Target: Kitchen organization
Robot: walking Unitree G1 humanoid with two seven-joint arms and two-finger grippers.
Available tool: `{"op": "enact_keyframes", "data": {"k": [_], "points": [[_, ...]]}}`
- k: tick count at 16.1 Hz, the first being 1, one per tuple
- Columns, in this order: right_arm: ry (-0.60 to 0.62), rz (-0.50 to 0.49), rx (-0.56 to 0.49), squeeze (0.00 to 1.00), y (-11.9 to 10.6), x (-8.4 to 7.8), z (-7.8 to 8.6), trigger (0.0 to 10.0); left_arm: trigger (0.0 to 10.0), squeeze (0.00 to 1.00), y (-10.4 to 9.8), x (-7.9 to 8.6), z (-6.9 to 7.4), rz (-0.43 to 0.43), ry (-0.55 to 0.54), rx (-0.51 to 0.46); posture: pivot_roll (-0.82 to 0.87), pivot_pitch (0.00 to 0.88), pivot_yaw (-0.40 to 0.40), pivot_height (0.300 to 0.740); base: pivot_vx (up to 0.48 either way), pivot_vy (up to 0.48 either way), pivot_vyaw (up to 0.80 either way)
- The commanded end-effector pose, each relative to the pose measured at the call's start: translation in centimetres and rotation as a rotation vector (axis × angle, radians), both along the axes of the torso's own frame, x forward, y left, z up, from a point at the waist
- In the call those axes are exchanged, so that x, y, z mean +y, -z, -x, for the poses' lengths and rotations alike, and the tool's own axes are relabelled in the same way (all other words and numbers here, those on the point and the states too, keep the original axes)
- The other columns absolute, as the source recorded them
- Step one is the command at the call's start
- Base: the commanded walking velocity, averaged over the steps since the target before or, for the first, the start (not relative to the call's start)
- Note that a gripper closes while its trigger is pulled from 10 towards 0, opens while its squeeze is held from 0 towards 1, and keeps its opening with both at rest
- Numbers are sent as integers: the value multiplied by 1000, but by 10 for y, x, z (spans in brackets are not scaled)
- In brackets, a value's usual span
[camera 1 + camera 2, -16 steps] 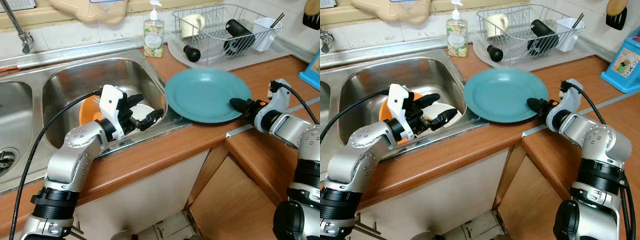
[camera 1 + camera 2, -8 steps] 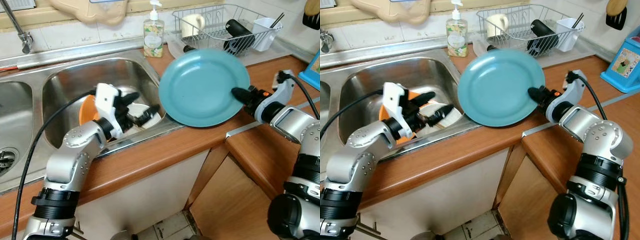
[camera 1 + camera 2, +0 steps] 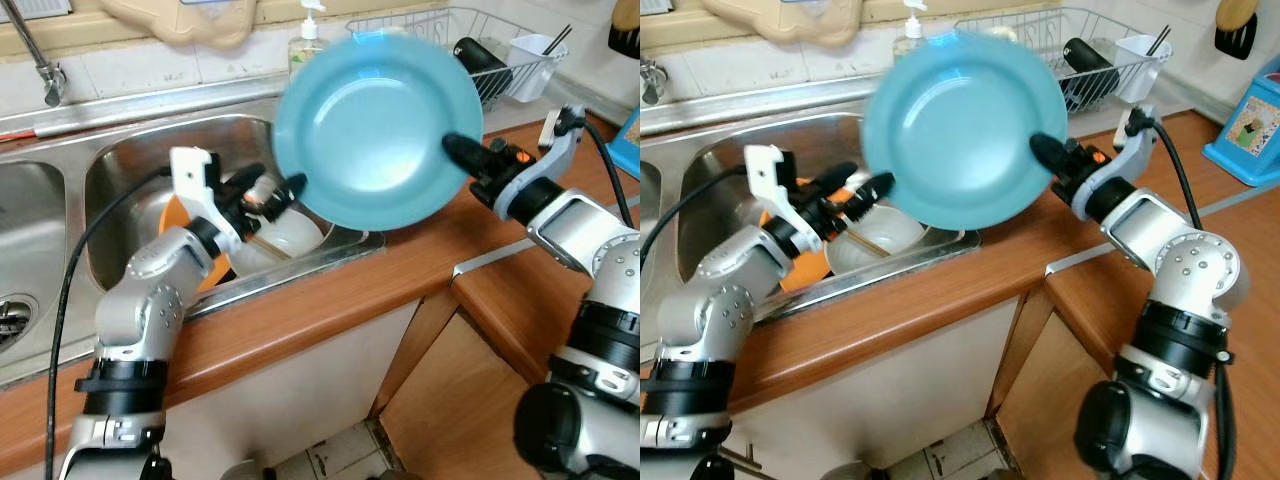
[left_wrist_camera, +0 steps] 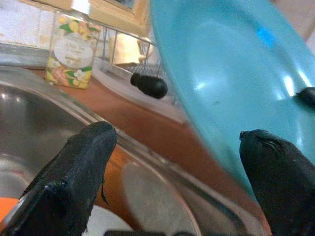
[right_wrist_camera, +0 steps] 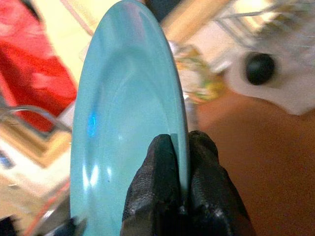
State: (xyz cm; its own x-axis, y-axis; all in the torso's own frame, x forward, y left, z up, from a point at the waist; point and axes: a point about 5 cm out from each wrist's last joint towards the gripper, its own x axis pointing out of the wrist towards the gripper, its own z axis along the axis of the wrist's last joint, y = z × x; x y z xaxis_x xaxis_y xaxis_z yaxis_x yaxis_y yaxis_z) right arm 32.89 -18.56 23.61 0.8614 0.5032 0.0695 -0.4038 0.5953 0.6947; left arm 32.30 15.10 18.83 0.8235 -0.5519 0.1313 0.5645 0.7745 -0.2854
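While the round turquoise plate (image 3: 375, 125) hangs tilted in the air over the stainless steel sink (image 3: 130, 165), clamped at its rim by the right pincer (image 3: 462, 155), nothing is put away yet, and a white bowl (image 3: 875, 250) and orange dish (image 3: 180, 215) wait in the basin. That arm stretches from the wooden desk (image 3: 400, 280) side. Beside the plate's lower edge, the left pincer (image 3: 270, 192) hovers above the bowl, fingers spread and empty.

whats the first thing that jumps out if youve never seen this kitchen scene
The big teal plate, tilted up on edge in the air over the sink's right rim, pinched at its edge by the right tool. Next, the left tool reaches toward the plate with its fingers open, above a white bowl and an orange dish in the sink. Behind stands a wire dish rack.
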Motion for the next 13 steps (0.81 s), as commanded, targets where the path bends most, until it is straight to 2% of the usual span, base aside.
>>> {"op": "enact_keyframes", "data": {"k": [1,4,5,6,7,10,13], "points": [[-53,-28,-80,0,-13,7,6,0,10000,0,-1,-1,-2,46,16,9,-154,0,10,740,0,0,0],[-92,-49,-84,0,-11,14,10,0,10000,0,-3,-5,-3,165,60,22,-156,0,15,740,0,0,0],[-96,-56,-83,0,-10,15,11,0,8863,0,-4,-7,-2,221,94,22,-155,0,17,740,0,0,0],[-97,-74,-80,0,-9,17,12,0,1373,0,-3,-8,0,277,141,30,-155,0,22,740,0,0,0],[-101,-89,-76,0,-8,19,13,0,0,0,-2,-10,3,334,188,39,-155,0,23,740,0,0,0],[-104,-92,-56,0,-3,22,14,0,0,0,-8,-12,11,413,273,1,-152,0,24,740,0,0,0],[-98,-85,-35,0,3,23,16,0,0,0,-8,-10,12,441,279,3,-150,0,26,740,0,0,0]]}}
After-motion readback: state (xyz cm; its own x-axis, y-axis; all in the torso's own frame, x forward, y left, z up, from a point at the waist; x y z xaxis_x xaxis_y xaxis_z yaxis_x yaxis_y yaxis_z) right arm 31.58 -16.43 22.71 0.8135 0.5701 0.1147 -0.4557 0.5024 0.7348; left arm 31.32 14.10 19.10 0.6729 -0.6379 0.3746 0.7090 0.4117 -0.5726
